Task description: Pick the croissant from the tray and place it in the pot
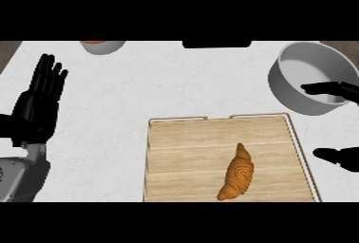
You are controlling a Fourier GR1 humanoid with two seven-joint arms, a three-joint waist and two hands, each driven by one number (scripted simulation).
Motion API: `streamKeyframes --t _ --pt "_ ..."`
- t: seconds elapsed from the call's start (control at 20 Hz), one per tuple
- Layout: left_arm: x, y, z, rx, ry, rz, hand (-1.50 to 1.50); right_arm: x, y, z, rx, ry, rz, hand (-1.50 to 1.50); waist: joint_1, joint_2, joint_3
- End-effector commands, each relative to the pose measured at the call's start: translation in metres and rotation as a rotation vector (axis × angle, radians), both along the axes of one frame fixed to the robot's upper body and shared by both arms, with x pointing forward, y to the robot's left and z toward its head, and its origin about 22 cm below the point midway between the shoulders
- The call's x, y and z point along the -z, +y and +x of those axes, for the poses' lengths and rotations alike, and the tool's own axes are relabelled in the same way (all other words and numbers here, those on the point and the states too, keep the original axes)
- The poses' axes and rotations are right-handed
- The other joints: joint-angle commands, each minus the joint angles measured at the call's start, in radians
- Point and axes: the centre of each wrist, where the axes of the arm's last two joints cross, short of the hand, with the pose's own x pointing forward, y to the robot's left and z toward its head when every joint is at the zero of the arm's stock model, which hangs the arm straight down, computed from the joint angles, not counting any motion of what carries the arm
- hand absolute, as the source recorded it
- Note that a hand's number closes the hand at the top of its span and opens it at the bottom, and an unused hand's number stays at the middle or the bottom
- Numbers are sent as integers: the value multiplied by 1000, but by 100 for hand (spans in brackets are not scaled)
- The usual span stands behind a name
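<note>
Left hand (38,102) at the left edge of the white counter (161,85), fingers straight and pointing up, resting, holding nothing. Top edge: part of a small bowl (103,46) with something orange inside; a black object (216,44) further right. Wooden tray (189,156) lower centre; croissant (237,173) lies on its right half, long axis roughly upright in view, untouched. Grey pot (308,78) upper right. Right hand (335,90) at the right edge, only partly visible: fingers over the pot's rim, thumb just beside the tray, spread apart, gripping nothing.
</note>
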Motion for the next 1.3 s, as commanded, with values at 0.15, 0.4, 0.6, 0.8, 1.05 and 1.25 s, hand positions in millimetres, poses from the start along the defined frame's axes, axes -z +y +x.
streamKeyframes --t 0.15,0.4,0.6,0.8,1.05,1.25 --pt "-7 3 9 25 17 -8 0 -15 25 -41 -86 20 -279 -150 2 -2 0" --pt "11 -19 4 45 12 -15 0 -45 45 -45 -71 138 -539 -150 32 3 -3" --pt "-14 -23 20 55 3 6 0 -25 74 -38 -87 195 -584 -150 44 7 0" --pt "7 -11 19 40 -5 -4 0 -20 115 -54 -68 234 -640 -150 38 6 -2" --pt "7 -15 1 36 7 3 0 -6 131 -26 -8 318 -689 -150 39 3 0" --pt "-6 -30 23 42 10 -7 0 14 135 -37 -26 398 -685 -150 22 3 1"
